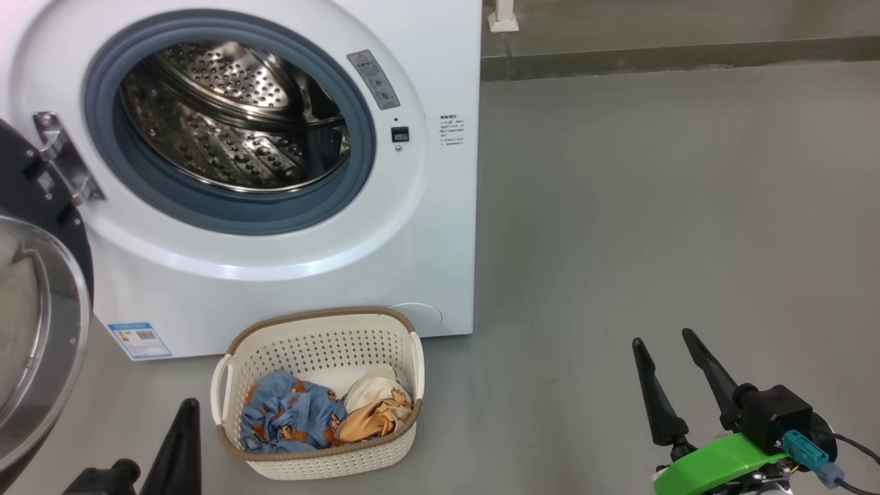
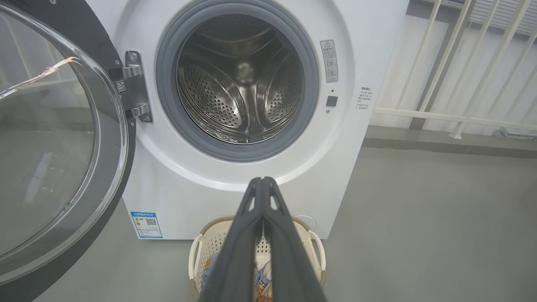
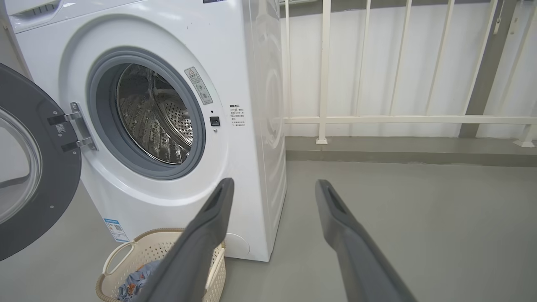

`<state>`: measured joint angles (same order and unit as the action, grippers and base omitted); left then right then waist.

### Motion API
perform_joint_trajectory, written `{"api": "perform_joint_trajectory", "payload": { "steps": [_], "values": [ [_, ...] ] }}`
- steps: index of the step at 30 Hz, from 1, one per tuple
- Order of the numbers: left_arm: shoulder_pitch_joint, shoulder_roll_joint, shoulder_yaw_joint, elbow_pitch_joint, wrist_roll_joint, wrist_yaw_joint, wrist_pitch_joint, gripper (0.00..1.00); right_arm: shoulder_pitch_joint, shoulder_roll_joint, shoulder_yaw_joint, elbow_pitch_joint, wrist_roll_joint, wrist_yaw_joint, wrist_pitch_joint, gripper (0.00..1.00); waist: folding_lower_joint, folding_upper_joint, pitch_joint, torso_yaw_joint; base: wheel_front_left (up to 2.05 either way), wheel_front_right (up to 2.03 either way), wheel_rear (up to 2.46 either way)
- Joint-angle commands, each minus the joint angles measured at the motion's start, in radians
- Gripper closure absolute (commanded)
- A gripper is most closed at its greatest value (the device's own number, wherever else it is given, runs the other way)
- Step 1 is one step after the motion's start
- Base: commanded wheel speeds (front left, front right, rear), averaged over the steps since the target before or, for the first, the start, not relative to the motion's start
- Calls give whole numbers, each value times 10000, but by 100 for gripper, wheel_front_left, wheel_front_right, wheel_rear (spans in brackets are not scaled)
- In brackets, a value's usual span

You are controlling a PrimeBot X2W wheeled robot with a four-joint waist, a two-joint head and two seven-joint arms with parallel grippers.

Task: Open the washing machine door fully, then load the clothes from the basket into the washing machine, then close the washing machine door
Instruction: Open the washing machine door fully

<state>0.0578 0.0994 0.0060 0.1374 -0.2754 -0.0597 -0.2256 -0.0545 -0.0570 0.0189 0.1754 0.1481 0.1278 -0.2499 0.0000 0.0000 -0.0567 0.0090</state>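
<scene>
The washing machine point(image 1: 289, 275) stands with its steel drum point(image 1: 234, 117) bare. Its door point(image 1: 34, 330) hangs swung out to the left on its hinge, glass bowl showing. On the floor before the machine sits the basket point(image 1: 320, 344) holding the clothes point(image 1: 302, 412): one blue with orange prints, one cream, one orange-tan. My left gripper point(image 2: 262, 182) is shut with nothing in it, fingers pressed together above the basket point(image 2: 209, 239), pointing at the machine point(image 2: 188, 197). My right gripper point(image 1: 663, 342) stands open and empty over bare floor, right of the basket point(image 3: 126, 260).
Grey floor point(image 1: 653, 206) stretches to the right of the machine. A white railing point(image 3: 377, 119) on a low kerb runs along the back. The open door point(image 2: 54, 138) takes up the space left of the machine.
</scene>
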Motion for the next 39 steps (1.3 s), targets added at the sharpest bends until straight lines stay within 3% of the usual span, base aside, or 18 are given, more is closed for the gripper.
{"api": "perform_joint_trajectory", "payload": {
  "steps": [1,2,3,4,5,39],
  "values": [
    [-183,73,297,-298,-78,83,-109,100,-53,34,206,-315,-92,29,-118,0,0,0,44,-53,0,0,0],
    [-174,48,291,-307,-115,79,-130,100,-39,39,196,-338,-99,29,-118,0,0,0,61,-60,0,0,0],
    [-163,24,290,-304,-159,78,-147,62,-23,44,188,-357,-109,29,-118,0,0,0,82,-63,0,0,0],
    [-149,13,270,-274,-181,69,-154,17,-11,48,179,-372,-119,29,-118,0,0,0,99,-59,0,0,0],
    [-137,1,272,-229,-202,90,-159,0,-3,52,171,-380,-128,29,-118,0,0,0,113,-57,0,0,0],
    [-261,-95,-4,-105,145,154,-358,0,-37,68,171,-347,36,29,-118,0,0,0,170,136,0,0,0]
  ]
}}
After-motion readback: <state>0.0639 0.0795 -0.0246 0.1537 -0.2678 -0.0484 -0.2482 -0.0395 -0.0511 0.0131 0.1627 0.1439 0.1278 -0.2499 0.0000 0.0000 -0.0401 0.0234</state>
